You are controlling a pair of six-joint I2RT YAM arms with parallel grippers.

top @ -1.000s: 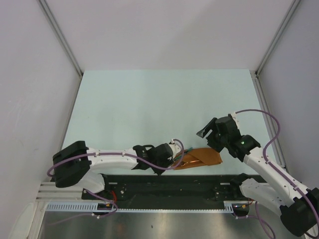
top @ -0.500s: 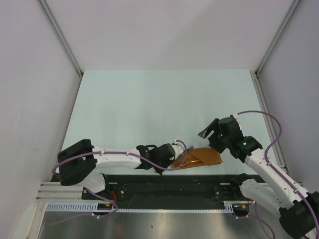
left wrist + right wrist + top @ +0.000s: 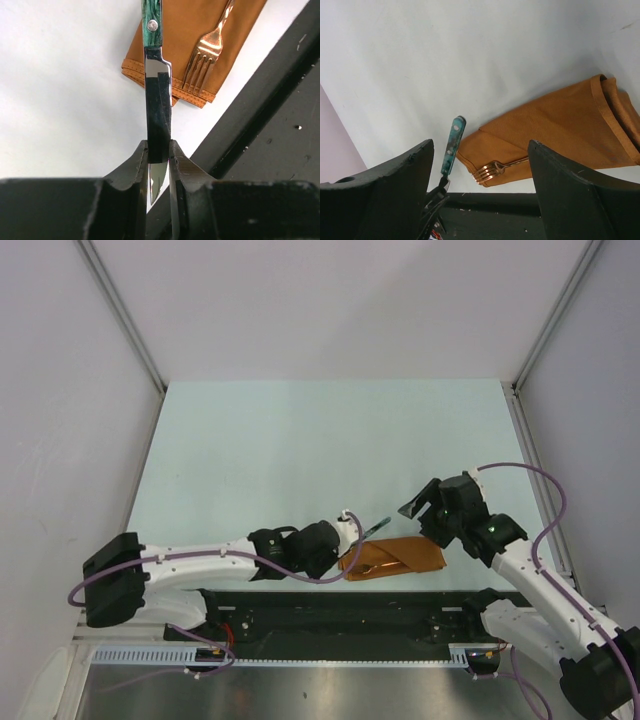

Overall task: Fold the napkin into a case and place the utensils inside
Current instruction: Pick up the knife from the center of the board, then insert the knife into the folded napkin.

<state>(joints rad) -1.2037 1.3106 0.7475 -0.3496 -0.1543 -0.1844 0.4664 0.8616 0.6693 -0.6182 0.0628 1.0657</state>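
Left gripper (image 3: 159, 160) now pinching blade of teal-handled steel knife (image 3: 157, 95), pulled back from rust-orange folded cloth case (image 3: 400, 557), right gripper (image 3: 420, 508) gaping, empty.

Fork (image 3: 202, 55) seemingly in case (image 3: 182, 20), knife (image 3: 156, 75) beside

The far and middle stretch of the surface (image 3: 320, 440) lies bare, giving wide passage between the side walls (image 3: 70, 390). Things crowd only the near edge. The case (image 3: 410, 558) lies flat there, just beside the black rail (image 3: 350, 605), with a fork (image 3: 207, 50) on its left end. The left end effector (image 3: 347, 534) stands at that left end, clamping a knife (image 3: 374, 528) whose handle juts toward the cloth. The right end effector (image 3: 416, 510), jaws spread wide, hovers by the case's far right side, leaving a narrow gap between the two arms.
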